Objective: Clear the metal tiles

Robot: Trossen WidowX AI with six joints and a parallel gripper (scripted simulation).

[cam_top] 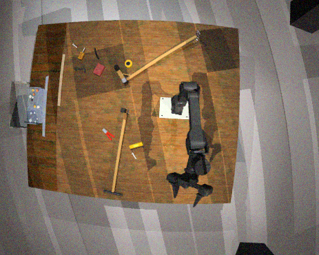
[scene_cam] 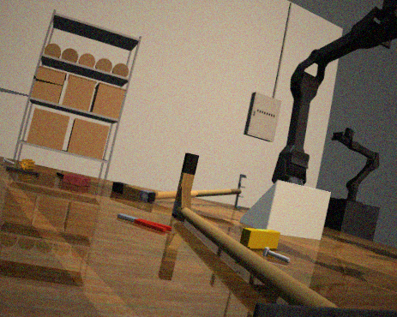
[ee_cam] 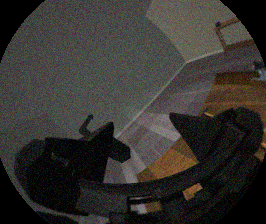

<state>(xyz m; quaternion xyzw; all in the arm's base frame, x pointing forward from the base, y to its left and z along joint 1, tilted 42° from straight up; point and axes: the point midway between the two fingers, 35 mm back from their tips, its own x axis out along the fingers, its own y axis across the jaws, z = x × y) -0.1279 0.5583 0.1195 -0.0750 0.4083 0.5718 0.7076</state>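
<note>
The steel bench plate [cam_top: 40, 100] lies at the table's left edge, with several small white and orange tiles [cam_top: 34, 106] on it. The see-through catch box [cam_top: 16, 117] adjoins its left end, beyond the table edge. The long scraper [cam_top: 119, 151] [scene_cam: 243, 256] lies on the table, its wide dark blade [cam_top: 113, 192] near the front edge and its upright, black-topped grip [cam_top: 124, 110] [scene_cam: 190, 166] at the other end. My gripper [cam_top: 185, 200] [ee_cam: 142, 120] is open and empty, over the table's front right edge, well right of the scraper. Its fingers are out of the picture in the exterior view.
A second long-handled tool [cam_top: 162, 56] with a pronged head lies at the back. Red-handled pliers [cam_top: 108, 134] [scene_cam: 145, 224], a yellow block [cam_top: 136, 145] [scene_cam: 261, 239] and a bolt [cam_top: 134, 155] [scene_cam: 276, 255] lie beside the scraper. A wooden strip [cam_top: 61, 80] lies right of the plate.
</note>
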